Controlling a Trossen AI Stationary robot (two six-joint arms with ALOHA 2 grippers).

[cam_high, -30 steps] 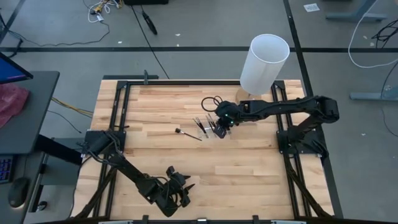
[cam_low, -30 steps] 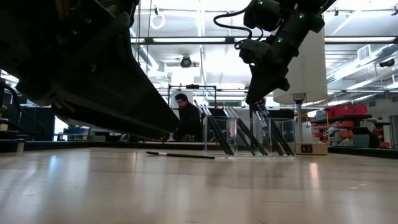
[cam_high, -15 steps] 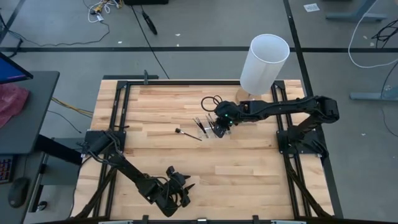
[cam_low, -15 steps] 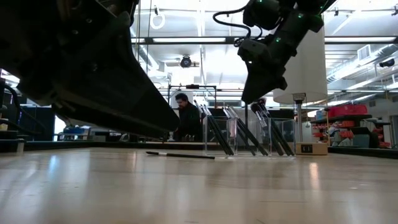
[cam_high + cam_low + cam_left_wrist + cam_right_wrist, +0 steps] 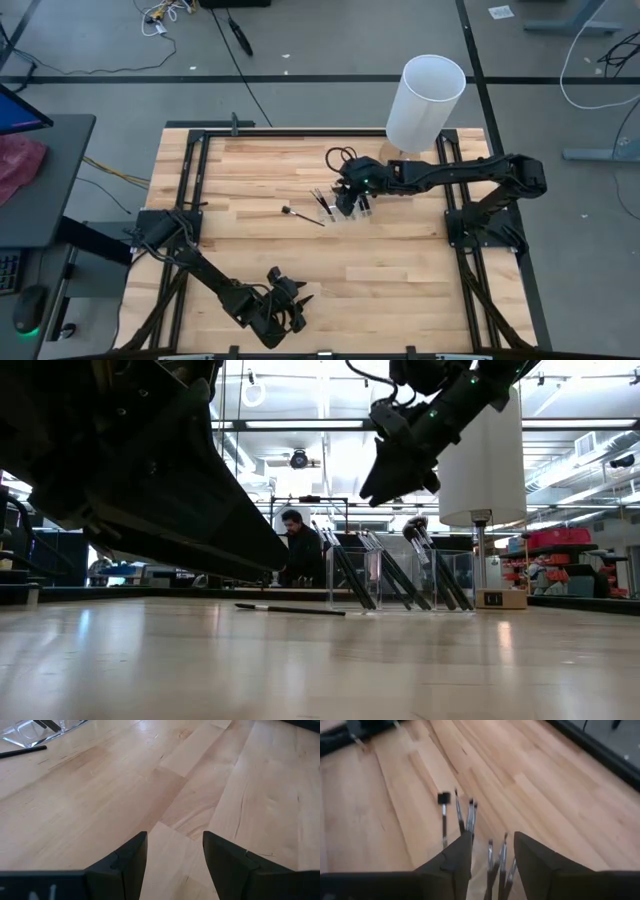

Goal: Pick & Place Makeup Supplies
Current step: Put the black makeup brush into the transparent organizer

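Note:
A small clear holder (image 5: 325,206) (image 5: 400,582) stands mid-table with several thin dark makeup brushes (image 5: 420,565) leaning in it, bristle tips up. One more brush (image 5: 303,216) (image 5: 290,608) lies flat on the wood just left of the holder. My right gripper (image 5: 346,202) (image 5: 390,490) (image 5: 492,842) hangs open just above the holder's brushes, slanting down and touching nothing. My left gripper (image 5: 296,304) (image 5: 175,840) waits open near the table's front edge over bare wood.
A tall white cylinder lamp (image 5: 425,98) (image 5: 482,460) stands at the far right, behind the right arm. The left arm (image 5: 150,470) fills the low view's left side. A person (image 5: 300,552) sits in the room beyond. Bare wood lies between holder and front edge.
My right gripper has opened and let go of a brush, which stays leaning in the holder. The gripper has tipped upward, so its fingertips now stand clear above the brush tips.

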